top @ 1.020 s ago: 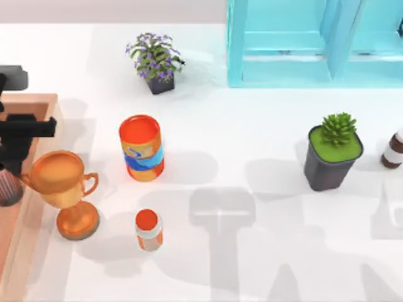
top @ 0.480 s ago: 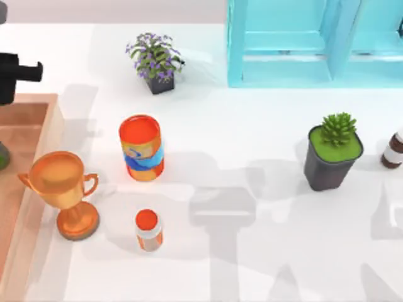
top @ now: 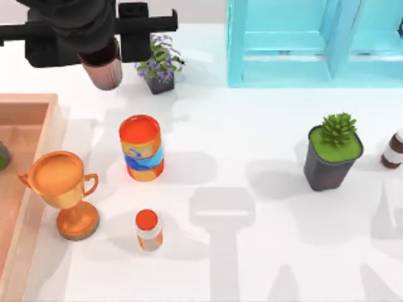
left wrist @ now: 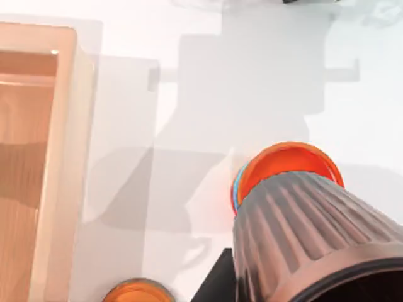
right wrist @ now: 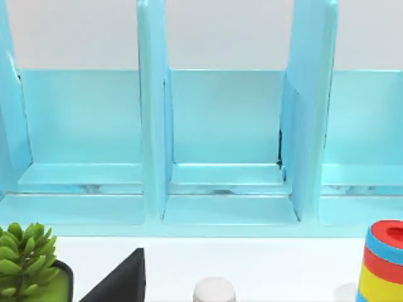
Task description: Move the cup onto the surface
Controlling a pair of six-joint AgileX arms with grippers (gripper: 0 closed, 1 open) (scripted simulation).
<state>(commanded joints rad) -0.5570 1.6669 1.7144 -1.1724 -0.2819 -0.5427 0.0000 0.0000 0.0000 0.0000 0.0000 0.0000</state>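
While the wooden tray [top: 25, 163] lies along the bench's left edge, the left gripper [top: 101, 47] hangs in the air over the far left part of the bench [top: 252, 138], its jaws pinching the cup [top: 104, 69], a ribbed reddish-brown tumbler held upright and clear of the white top. In the left wrist view the cup [left wrist: 315, 239] sits in front of the orange can with a blue band [left wrist: 286, 167], which stands below it. An orange-gold trophy [top: 63, 192] stands just beside the tray's rim, near the front left. Right of it is the can [top: 141, 148], and nearer the front edge an orange-capped pill bottle [top: 148, 229]. A purple flowering plant [top: 156, 61] stands at the far edge beside the cup. A turquoise cabinet [top: 315, 44] fills the far right corner. A potted succulent [top: 334, 151] and a brown bottle [top: 393, 148] stand toward the right edge.
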